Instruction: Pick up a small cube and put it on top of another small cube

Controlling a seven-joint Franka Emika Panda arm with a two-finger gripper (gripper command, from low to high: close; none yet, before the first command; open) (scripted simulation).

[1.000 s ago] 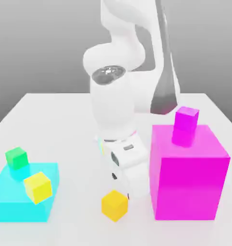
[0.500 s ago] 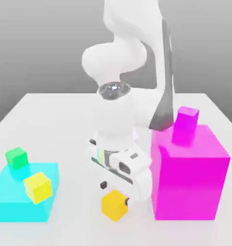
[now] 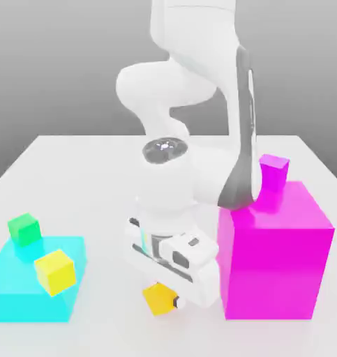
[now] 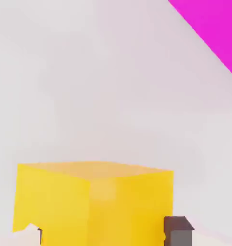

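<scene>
Gripper (image 3: 164,301) clamped on amber cube (image 3: 158,298), which sits on the table (image 3: 80,174) beside the magenta block (image 3: 275,258). Grasp done; lift and stacking left.

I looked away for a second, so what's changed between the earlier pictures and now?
The pincer came down over the amber cube and shut on it. The cube is not yet lifted. The lemon cube, green cube and magenta blocks stayed put.

The big magenta block (image 3: 275,258) crowds the gripper's (image 3: 164,301) exterior-view right.
</scene>
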